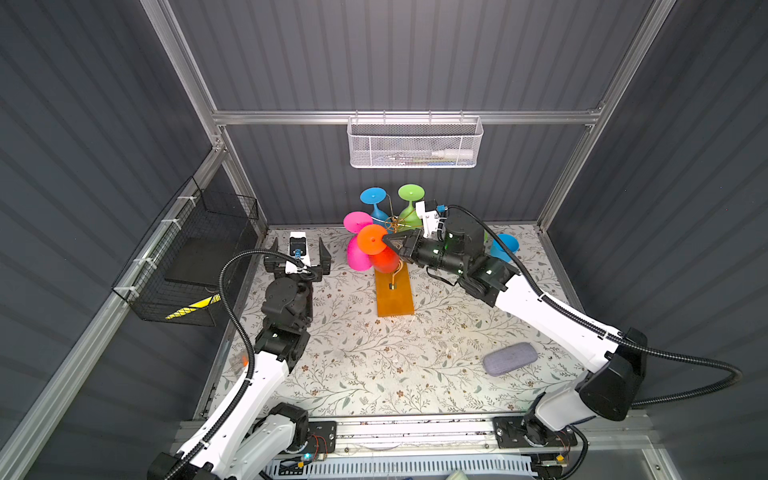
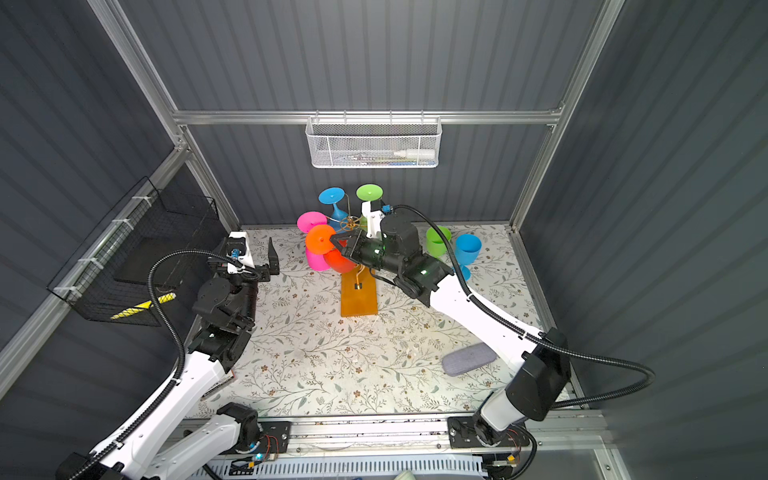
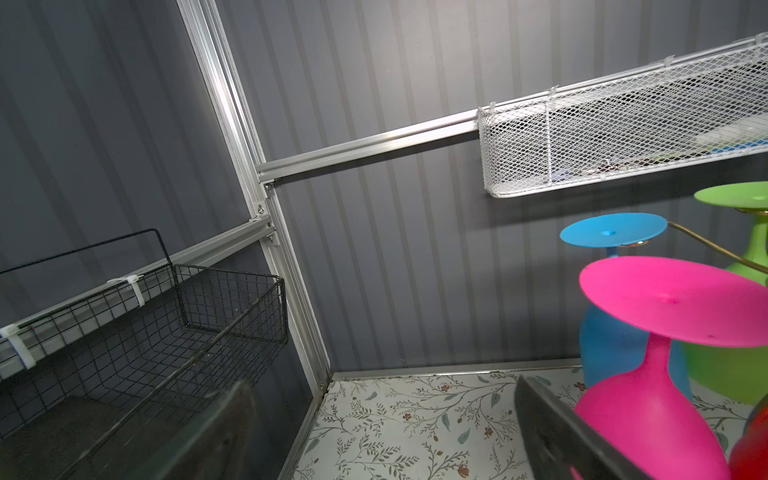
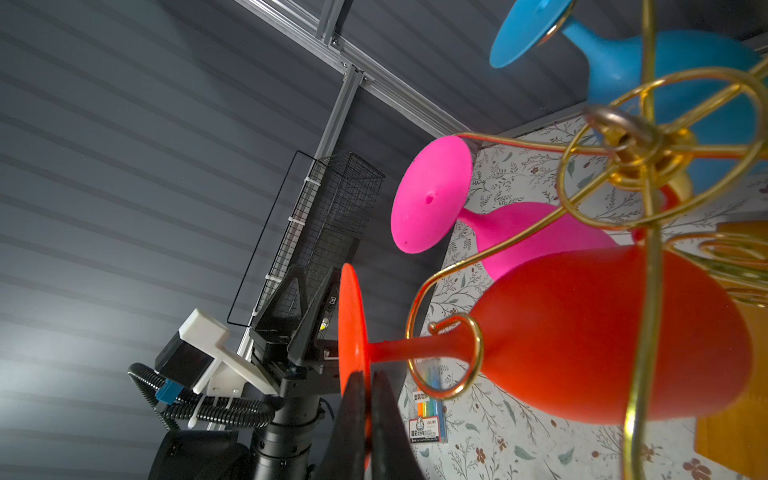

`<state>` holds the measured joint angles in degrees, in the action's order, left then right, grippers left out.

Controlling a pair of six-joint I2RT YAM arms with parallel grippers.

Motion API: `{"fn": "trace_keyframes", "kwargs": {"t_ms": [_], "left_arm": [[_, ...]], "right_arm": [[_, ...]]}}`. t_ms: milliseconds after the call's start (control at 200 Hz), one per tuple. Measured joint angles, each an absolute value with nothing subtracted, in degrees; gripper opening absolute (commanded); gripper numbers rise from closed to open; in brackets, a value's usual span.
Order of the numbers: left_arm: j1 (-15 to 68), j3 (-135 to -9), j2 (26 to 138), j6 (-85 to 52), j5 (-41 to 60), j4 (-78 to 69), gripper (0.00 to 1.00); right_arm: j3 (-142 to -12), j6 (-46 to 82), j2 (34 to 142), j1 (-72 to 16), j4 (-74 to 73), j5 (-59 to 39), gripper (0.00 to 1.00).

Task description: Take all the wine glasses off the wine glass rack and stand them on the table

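The wine glass rack (image 1: 392, 224) is a gold wire stand on an amber base (image 1: 395, 295) (image 2: 359, 297), at the back middle in both top views. An orange wine glass (image 1: 374, 241) (image 2: 320, 240) hangs upside down from it, its stem inside a gold scroll loop (image 4: 446, 359). My right gripper (image 1: 386, 239) (image 2: 334, 241) (image 4: 368, 378) is shut on the rim of that glass's round foot (image 4: 351, 324). My left gripper (image 1: 299, 245) (image 3: 382, 436) stands open and empty to the left of the rack, its finger (image 3: 561, 436) near the pink glass.
Pink (image 1: 357, 222), blue (image 1: 372, 195) and green (image 1: 411, 192) glasses also hang on the rack. A green cup (image 2: 437, 241) and a blue cup (image 2: 467, 249) stand behind my right arm. A grey case (image 1: 510, 358) lies front right. White mesh basket (image 1: 415, 143) on the back wall, black wire basket (image 1: 187, 257) on the left wall.
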<state>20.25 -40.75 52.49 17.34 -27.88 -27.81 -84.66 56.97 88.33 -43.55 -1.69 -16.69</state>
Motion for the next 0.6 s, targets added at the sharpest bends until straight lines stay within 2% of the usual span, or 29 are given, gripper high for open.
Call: {"fn": "trace_keyframes", "kwargs": {"t_ms": [600], "left_arm": [[20.25,-40.75,52.34,17.34,-27.88,-27.81,0.99]], "right_arm": [[-85.95,56.29,89.76,-44.66,-0.3,-17.04,0.0]]}}
